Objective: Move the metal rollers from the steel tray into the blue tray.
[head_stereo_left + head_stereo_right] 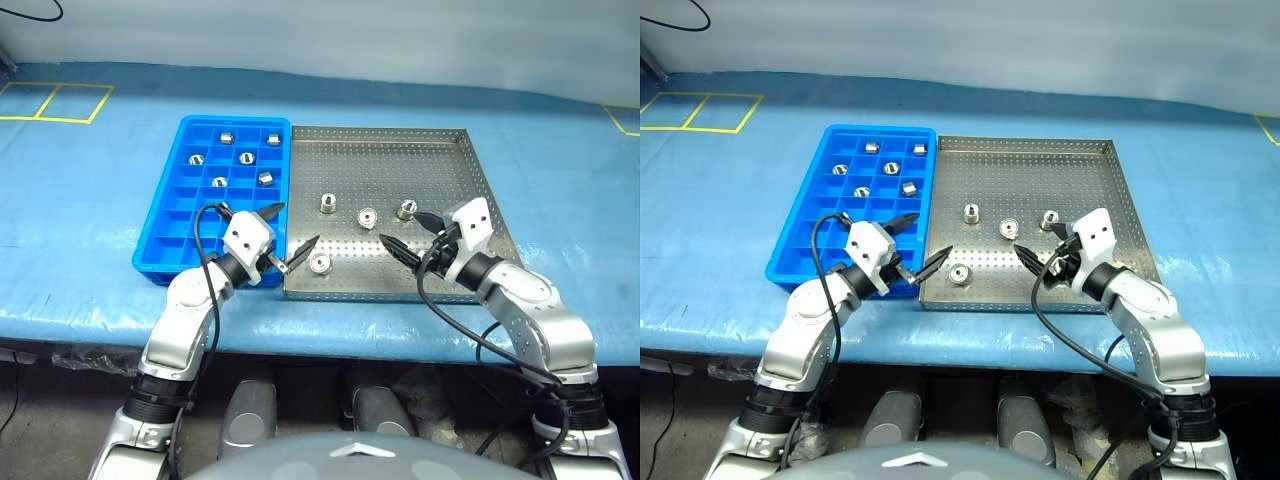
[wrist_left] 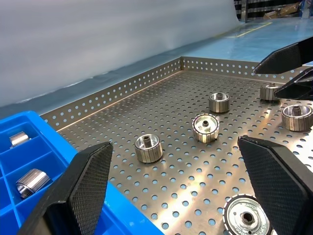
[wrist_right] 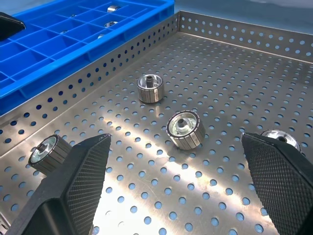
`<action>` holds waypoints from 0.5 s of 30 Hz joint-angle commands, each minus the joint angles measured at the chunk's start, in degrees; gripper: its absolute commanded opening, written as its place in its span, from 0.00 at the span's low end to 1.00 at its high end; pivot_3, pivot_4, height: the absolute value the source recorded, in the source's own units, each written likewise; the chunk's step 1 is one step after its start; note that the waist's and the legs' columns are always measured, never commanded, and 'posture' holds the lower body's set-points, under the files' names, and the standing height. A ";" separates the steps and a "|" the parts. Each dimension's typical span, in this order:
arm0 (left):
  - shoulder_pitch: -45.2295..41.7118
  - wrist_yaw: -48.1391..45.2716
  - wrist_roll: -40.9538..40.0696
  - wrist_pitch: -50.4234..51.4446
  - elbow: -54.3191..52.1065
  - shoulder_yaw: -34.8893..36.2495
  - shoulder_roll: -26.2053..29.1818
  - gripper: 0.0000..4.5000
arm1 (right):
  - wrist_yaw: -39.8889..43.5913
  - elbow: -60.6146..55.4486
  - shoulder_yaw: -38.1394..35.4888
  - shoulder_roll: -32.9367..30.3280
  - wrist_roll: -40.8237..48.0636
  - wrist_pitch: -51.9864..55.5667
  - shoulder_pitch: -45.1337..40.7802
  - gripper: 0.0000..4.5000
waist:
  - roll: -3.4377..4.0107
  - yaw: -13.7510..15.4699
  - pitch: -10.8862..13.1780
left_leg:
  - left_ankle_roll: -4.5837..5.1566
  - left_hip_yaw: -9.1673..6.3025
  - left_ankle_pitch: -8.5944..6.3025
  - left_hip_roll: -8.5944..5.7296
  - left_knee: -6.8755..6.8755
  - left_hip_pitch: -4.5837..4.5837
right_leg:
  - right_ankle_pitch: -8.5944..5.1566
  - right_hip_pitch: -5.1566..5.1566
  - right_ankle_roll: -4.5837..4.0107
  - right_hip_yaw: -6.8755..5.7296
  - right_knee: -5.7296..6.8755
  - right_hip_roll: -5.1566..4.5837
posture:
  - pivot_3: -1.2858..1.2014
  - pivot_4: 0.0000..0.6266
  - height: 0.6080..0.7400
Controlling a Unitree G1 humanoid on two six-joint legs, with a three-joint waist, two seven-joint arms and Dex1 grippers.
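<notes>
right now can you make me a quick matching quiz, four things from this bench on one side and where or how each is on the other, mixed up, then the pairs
Things:
1. blue tray
2. steel tray
3. left gripper
4. right gripper

Place or state:
a. open, over the steel tray's near right part
b. on the table's right, six metal rollers on its perforated floor
c. open, at the seam between the two trays, near a roller
d. on the steel tray's left, six rollers in its compartments

Pairs: 1-d, 2-b, 3-c, 4-a
</notes>
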 commanded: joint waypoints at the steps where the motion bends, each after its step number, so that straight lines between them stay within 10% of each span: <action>1: -2.88 1.03 -1.30 5.05 -3.70 -0.25 -0.57 1.00 | -0.80 -2.05 -1.41 -0.84 -0.44 -0.48 -0.27 1.00 | 0.00 0.01 0.00 | 0.00 0.00 0.00 0.00 0.02 0.00 | 0.00 0.00 0.00 0.00 0.00 0.00 | 0.58 0.24 1.00; 15: -22.56 -13.95 1.39 27.27 0.33 -12.76 11.04 1.00 | -2.25 -2.14 -0.35 -0.28 -2.42 -1.28 1.38 1.00 | 0.02 -0.73 0.02 | 0.02 -0.03 0.00 0.00 0.06 -0.04 | 0.00 -0.03 0.01 -0.02 0.03 0.04 | 0.57 0.24 1.00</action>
